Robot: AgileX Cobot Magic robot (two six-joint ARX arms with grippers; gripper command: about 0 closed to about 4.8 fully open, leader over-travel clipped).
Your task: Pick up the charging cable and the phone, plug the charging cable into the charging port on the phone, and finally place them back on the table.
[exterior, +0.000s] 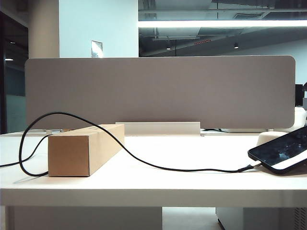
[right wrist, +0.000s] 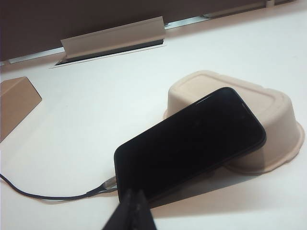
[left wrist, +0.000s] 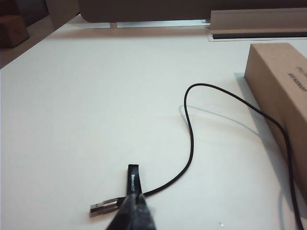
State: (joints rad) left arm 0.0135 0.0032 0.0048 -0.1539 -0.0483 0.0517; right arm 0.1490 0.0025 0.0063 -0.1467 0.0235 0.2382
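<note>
table: white top bearing everything | cardboard box: lying lengthwise at left | charging cable: trailing over the box and across the surface | upturned beige tray: sitting at right, propping the phone tilted

phone: cut by frame edge | charging port: hidden (plug covers it)

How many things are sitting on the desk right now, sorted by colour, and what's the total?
Black: 2, the charging cable and the phone.
Brown: 1, the cardboard box.
Beige: 1, the upturned pulp tray propping up the phone.
Total: 4 on the table.
Both grippers, left and right, are shut and hold nothing.
</note>
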